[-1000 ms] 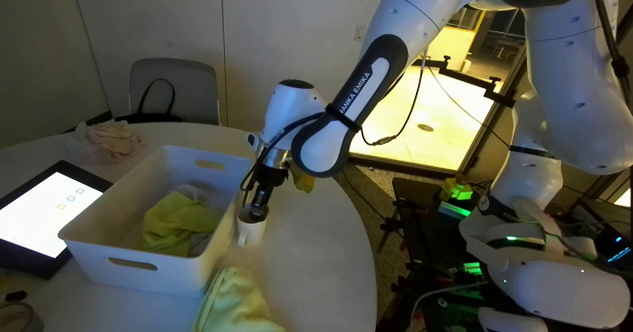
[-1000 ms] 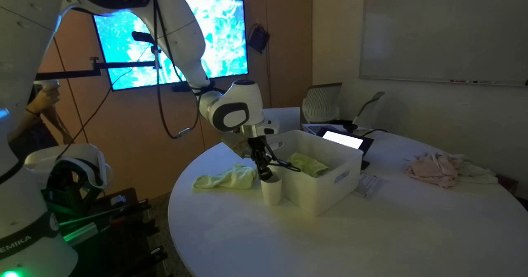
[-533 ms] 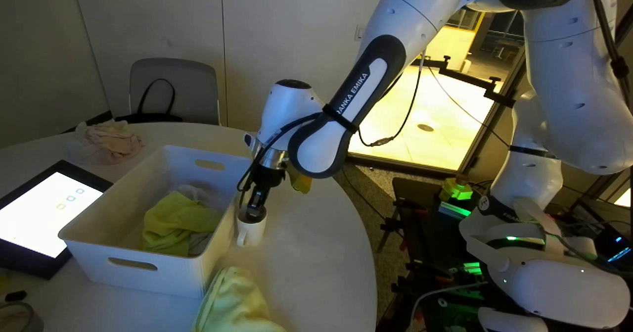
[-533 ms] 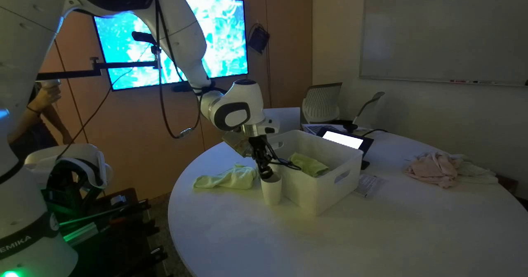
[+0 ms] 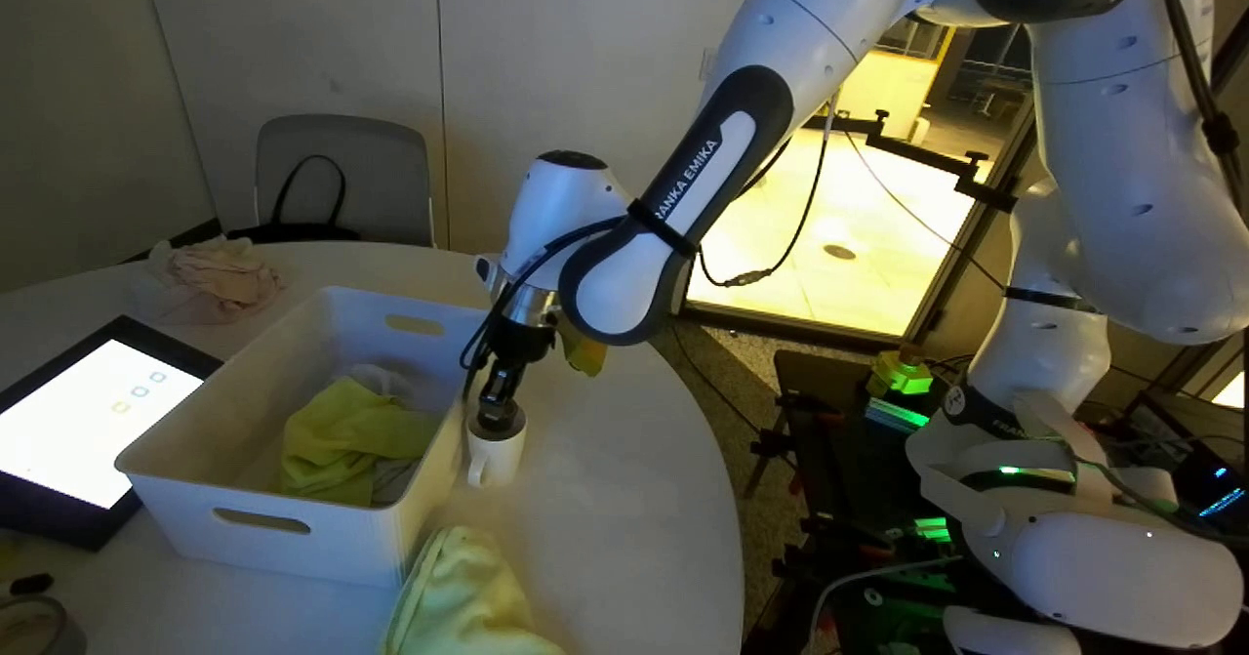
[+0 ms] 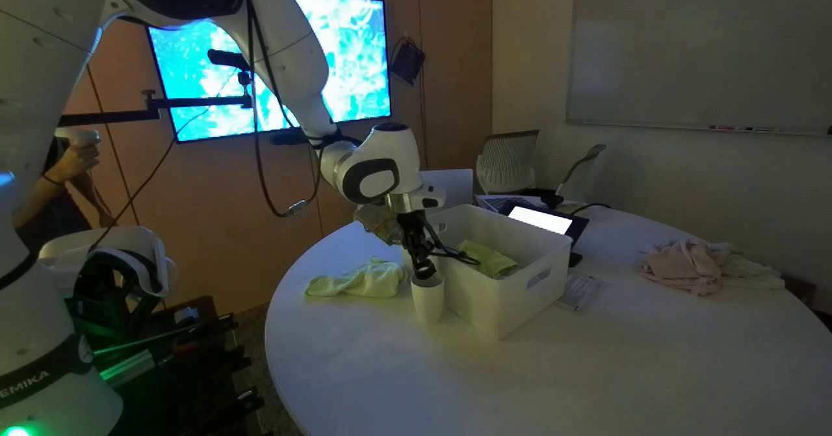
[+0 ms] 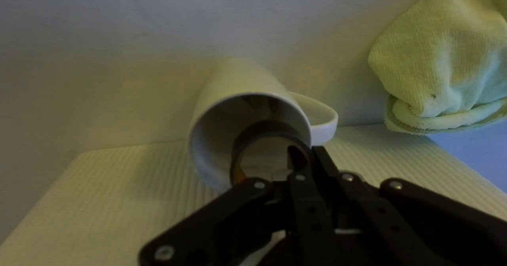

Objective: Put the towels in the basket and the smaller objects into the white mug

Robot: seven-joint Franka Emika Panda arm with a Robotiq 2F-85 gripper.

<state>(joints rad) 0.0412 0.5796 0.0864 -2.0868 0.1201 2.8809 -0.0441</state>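
Note:
The white mug (image 7: 241,79) stands upright on the table, close against the outer wall of the white basket (image 5: 322,548). Above its mouth, my gripper (image 7: 310,155) is shut on a dark brown ring (image 7: 273,129) like a tape roll, one of the smaller objects; one finger is inside the ring, one outside. The ring overlaps the mug's opening in the wrist view; how far it dips in I cannot tell. Something dim shows deep in the mug. A yellow-green towel (image 5: 342,430) and a pale one (image 5: 385,380) lie in the basket. Another yellow-green towel (image 6: 357,281) rests on the table.
A tablet with a lit screen (image 5: 88,430) stands behind the basket. Pinkish and pale cloths (image 6: 682,267) are heaped across the table. A second roll (image 5: 39,626) and a small black piece (image 5: 31,584) lie near a corner of that view. A flat packet (image 6: 578,291) is beside the basket.
My gripper has shifted slightly toward the basket with the ring, coming more over the mug's mouth. Mug, basket and towels have stayed in place.

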